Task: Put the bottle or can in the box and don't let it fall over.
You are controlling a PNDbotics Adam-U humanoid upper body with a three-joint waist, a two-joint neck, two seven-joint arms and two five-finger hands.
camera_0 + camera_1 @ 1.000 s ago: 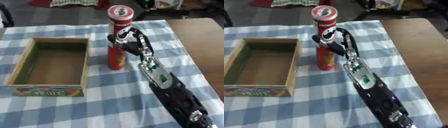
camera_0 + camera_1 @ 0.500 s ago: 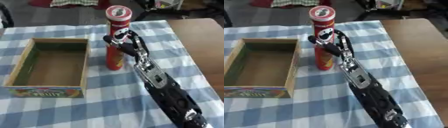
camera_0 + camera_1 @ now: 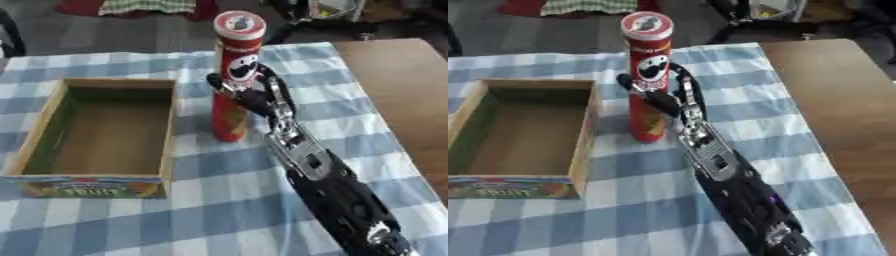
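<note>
right hand [image 3: 248, 91] reaches up from lower right, fingers curled round can [image 3: 234, 75] | can upright on cloth [image 3: 219, 200], just right of box [image 3: 101, 130] | grip unchanged, arm angled much as before

The black and silver right arm [image 3: 328, 185] is entering from the near right corner and is extending diagonally toward the far left. Its forearm is lying low, with a silver wrist section [image 3: 297, 150] between the black forearm casing and the hand. The black right hand [image 3: 254, 92] is curling its fingers [image 3: 633, 86] and thumb around the tall red cylindrical can [image 3: 234, 75] at mid-height. The left arm and hand are not showing in either view.
</note>
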